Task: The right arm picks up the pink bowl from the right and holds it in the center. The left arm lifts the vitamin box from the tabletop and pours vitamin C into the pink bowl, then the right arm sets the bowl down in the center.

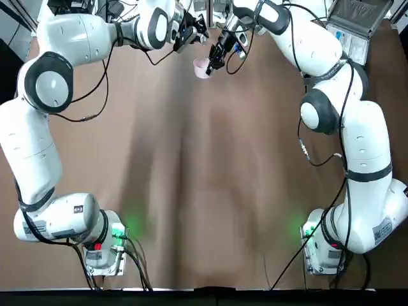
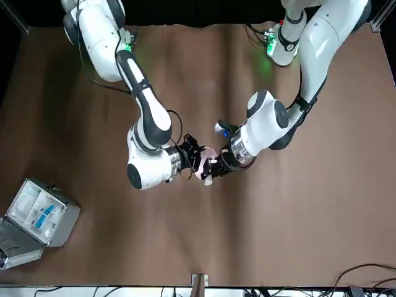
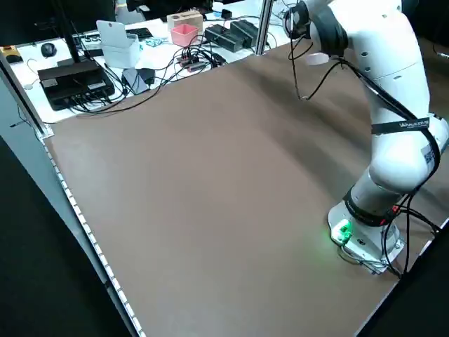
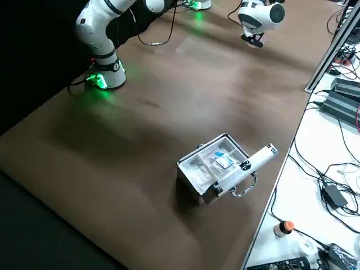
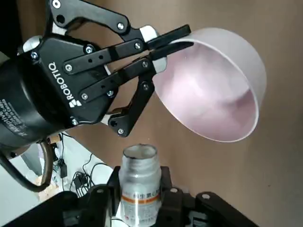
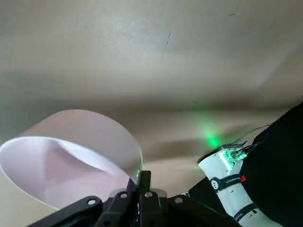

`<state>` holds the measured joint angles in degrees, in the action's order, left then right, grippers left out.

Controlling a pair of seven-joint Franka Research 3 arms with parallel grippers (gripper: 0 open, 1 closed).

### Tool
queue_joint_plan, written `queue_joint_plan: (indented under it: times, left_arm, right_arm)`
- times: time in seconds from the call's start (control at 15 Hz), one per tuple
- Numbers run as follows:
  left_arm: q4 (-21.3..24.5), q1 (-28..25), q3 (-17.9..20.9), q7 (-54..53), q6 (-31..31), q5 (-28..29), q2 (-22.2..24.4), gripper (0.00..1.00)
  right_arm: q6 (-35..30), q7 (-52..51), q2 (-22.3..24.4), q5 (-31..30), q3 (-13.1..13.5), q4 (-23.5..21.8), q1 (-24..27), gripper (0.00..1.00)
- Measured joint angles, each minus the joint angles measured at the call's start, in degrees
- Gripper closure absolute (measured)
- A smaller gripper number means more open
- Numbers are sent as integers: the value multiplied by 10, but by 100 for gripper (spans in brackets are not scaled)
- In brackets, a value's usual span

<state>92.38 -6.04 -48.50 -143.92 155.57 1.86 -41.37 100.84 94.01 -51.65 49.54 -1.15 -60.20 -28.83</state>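
Right gripper [image 5: 163, 40] pinches the pink bowl [image 5: 213, 90] by its rim, while left gripper [image 5: 139, 198] clamps the vitamin box [image 5: 138, 182], its mouth pointing just beside the bowl's open side

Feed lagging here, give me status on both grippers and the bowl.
Right gripper shut on pink bowl rim, bowl held off the tabletop. Left gripper shut on vitamin bottle, mouth near bowl. Nothing between them.

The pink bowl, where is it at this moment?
In the top view the pink bowl is at the far centre, held by its rim in the right gripper, beside the left gripper.
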Motion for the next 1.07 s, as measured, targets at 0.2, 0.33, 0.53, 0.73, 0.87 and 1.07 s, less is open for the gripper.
queue_joint_plan:
  times: [0.2, 0.33, 0.53, 0.73, 0.87, 1.07]
  left_arm:
    - [0, 1, 0, -1, 1, 0, 2, 65]
    - [0, 2, 0, -2, 1, 12, 5, 65]
    - [1, 1, 0, 33, 1, 129, 7, 65]
    - [1, 0, 0, 67, 1, 203, 7, 65]
    - [2, 0, 0, 91, 1, 238, 7, 65]
    - [5, 1, 0, 106, 1, 285, 7, 65]
  right_arm:
    - [0, 0, 0, 0, 0, 0, 0, 98]
    - [0, 0, 0, 0, 0, 0, 0, 98]
    - [0, 0, 0, 0, 0, 0, 0, 98]
    - [0, 0, 0, 0, 0, 0, 0, 98]
    - [0, 0, 0, 0, 0, 0, 0, 98]
    - [0, 0, 0, 0, 0, 0, 0, 98]
